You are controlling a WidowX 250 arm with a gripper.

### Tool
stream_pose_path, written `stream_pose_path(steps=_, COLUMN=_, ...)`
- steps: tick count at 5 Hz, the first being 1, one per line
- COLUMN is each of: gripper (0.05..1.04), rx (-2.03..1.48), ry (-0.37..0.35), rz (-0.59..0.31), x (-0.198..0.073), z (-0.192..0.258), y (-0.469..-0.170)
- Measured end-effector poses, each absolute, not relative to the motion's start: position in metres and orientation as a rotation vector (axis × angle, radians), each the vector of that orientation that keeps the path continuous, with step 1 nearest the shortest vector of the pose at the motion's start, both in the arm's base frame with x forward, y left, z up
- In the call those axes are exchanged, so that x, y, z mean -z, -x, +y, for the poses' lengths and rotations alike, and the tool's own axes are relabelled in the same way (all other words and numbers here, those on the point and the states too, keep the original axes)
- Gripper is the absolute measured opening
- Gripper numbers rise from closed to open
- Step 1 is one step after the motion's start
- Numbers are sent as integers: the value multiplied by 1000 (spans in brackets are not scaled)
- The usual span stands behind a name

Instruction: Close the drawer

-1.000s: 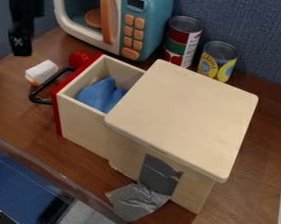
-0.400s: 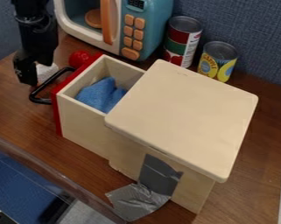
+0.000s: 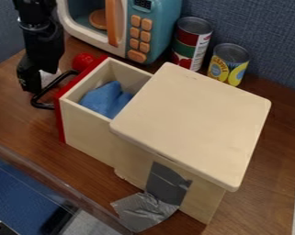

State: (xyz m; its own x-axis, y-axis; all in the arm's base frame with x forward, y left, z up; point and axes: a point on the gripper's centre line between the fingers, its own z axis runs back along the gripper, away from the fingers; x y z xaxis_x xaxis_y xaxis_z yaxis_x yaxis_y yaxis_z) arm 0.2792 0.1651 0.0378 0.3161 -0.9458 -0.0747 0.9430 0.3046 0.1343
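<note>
The drawer [image 3: 87, 131] is out from the box [image 3: 195, 124], with its red front [image 3: 59, 117] and black handle [image 3: 44, 106] turned to my claw [image 3: 29, 88]. My claw is at the outer side of this handle, very near to it, in the left part of the surface [image 3: 20, 124]. So, from my claw, the drawer lies toward the box, and its long axis runs along the near edge of the surface, more or less parallel with it. In my judgement the coming push must follow this same axis, from the red front straight into the box; if I press too much at one side, the drawer could turn a little and stick.

Whether my claw is wide or narrow, I cannot tell. I also cannot tell if it touches the handle, or how high it is above the surface. Behind it there is a white thing [image 3: 49, 78], mostly hidden, which I cannot name. The inner end of the drawer is hidden below the box's top, and of the blue cloth [image 3: 106, 98] inside I see only the upper part. My arm [image 3: 42, 43] is cut off at the view's top edge.
</note>
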Motion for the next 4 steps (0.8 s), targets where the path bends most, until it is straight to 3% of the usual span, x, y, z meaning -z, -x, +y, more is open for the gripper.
stream_pose_path(steps=2, gripper=1001, rx=1241, ry=-143, rz=-18, x=-34, z=148, y=-279)
stream_pose_path(steps=4, gripper=1001, rx=1229, ry=-78, rz=-33, x=-33, z=128, y=-276)
